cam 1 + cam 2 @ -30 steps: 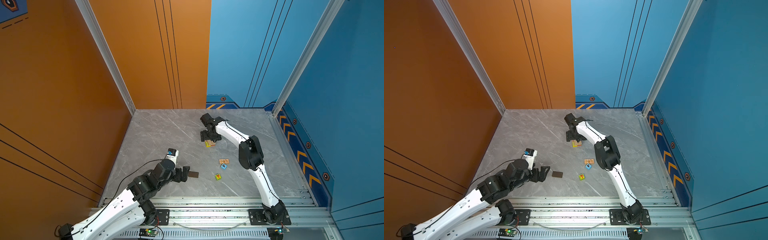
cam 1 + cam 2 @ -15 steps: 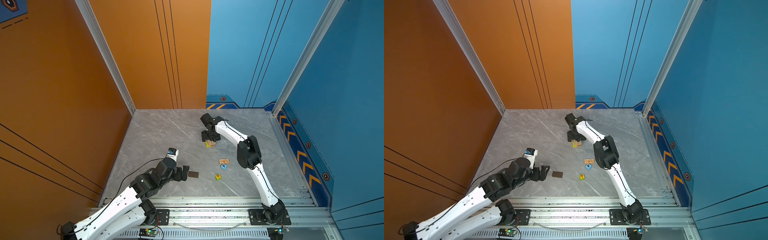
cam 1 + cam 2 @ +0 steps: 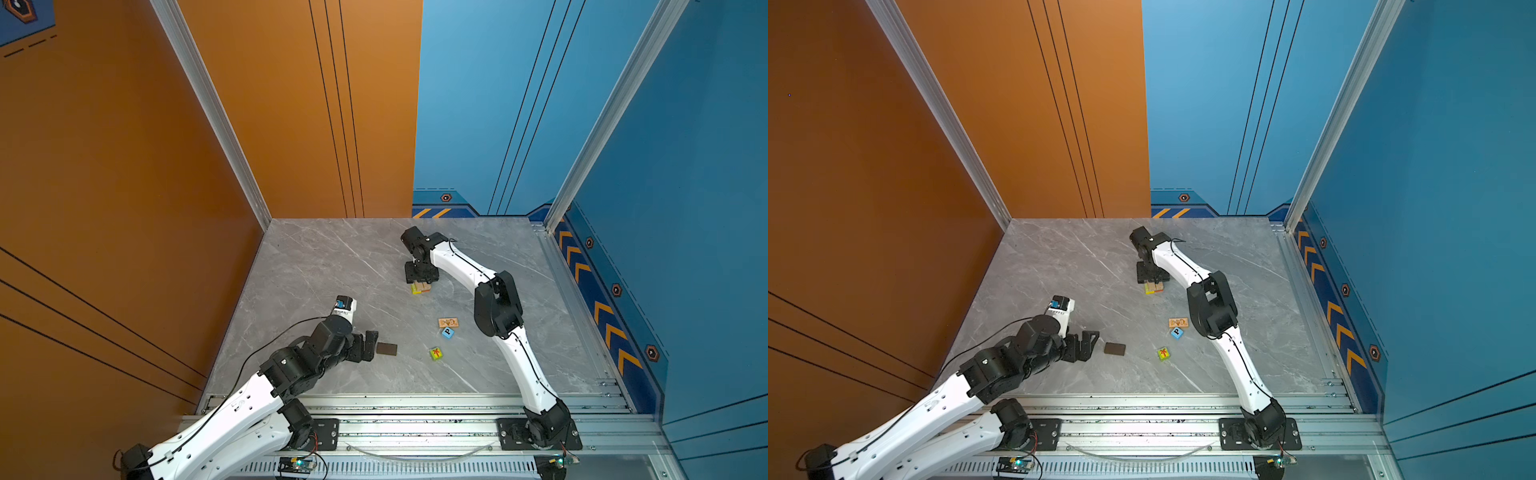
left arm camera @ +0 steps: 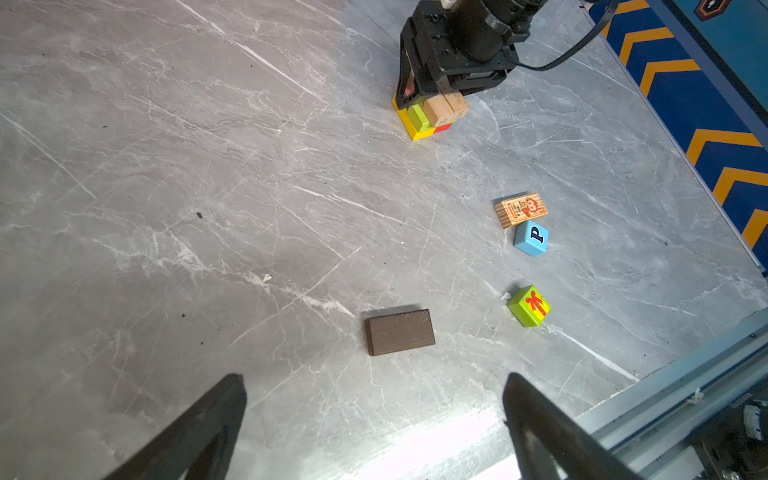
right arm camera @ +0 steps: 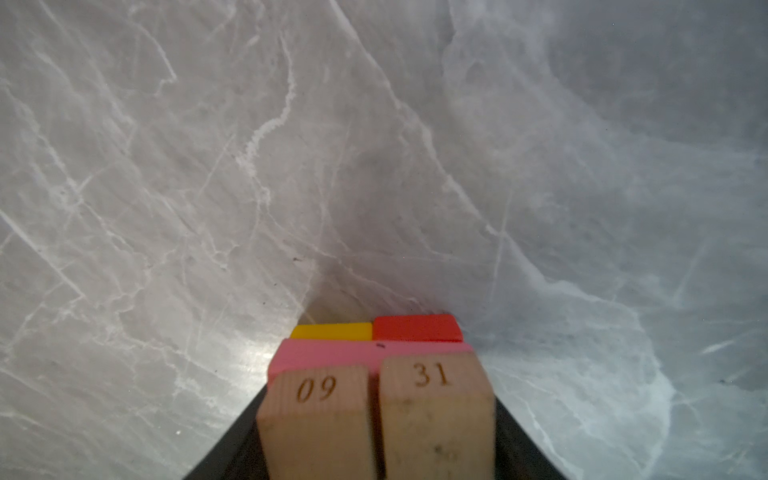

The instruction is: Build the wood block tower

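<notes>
Presently: the tower (image 3: 421,287) stands on the grey marbled tabletop (image 3: 332,266), toward the far middle, under the right claw (image 3: 421,277).

Right wrist view: two tan blocks (image 5: 436,415), stamped "09" and "31", lie side by side on top. A pink block (image 5: 332,353) is under them, and a yellow block (image 5: 332,331) and red block (image 5: 417,327) sit lowest. The dark fingers (image 5: 511,440) press against both outer sides of the tan pair, so the right claw is closed on them.

Left wrist view only: a lime block (image 4: 417,116) in the middle layer, which the right wrist view does not show. In both top views the claw body covers the top of the tower and only its near edge shows.

Left claw (image 4: 374,382): wide open, nothing between the fingers, well above the tabletop. The dark brown block (image 4: 400,331) lies flat just ahead of it, apart from it.

Loose, well apart from the tower, nearer the right arm: a printed tan block (image 4: 521,210) touching or just beside the blue "P" cube (image 4: 531,237). The green cube (image 4: 529,305) is nearer the front rail.
</notes>
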